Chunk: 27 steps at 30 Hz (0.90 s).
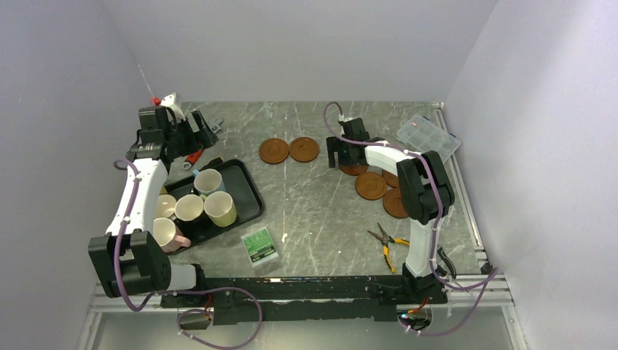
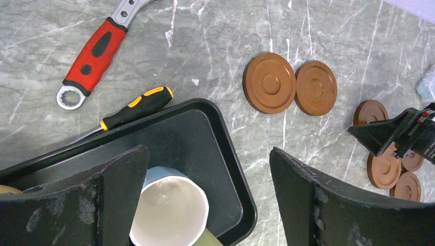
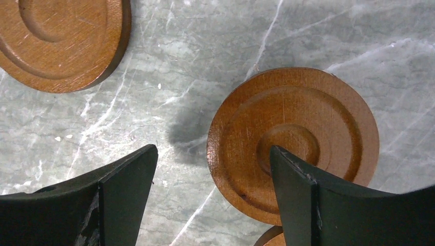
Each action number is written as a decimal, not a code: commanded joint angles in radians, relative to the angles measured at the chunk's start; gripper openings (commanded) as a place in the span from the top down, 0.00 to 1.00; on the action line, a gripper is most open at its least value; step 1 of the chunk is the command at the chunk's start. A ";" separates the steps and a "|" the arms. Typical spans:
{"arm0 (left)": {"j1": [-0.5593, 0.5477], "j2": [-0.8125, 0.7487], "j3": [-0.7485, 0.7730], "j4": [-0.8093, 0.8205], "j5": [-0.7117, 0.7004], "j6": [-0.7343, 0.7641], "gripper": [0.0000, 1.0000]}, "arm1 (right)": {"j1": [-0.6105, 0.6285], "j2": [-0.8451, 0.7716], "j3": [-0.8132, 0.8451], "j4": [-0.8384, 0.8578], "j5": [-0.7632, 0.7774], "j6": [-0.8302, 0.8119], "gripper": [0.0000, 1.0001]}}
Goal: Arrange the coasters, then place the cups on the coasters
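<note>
Right jaws, wide apart, hang over a coaster (image 3: pixel 241 143): its edge reaches into the gap, the rest lies under one of them. Left jaws also apart.

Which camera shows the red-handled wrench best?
Left wrist view: the red-handled wrench lies unobstructed, in plain sight. The top view shows it partly hidden by the left gripper; the right wrist view shows none.

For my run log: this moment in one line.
left gripper: open, by black tray | right gripper: open, at round reddish-brown coaster | handled mugs: not yet placed
</note>
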 commanded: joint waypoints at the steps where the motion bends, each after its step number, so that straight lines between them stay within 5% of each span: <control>1: -0.006 0.003 0.037 0.007 0.010 0.008 0.06 | 0.027 -0.005 -0.031 0.040 -0.091 -0.004 0.17; 27: -0.013 0.007 0.040 -0.001 0.000 0.010 0.06 | 0.277 0.015 -0.041 0.083 -0.122 0.148 0.21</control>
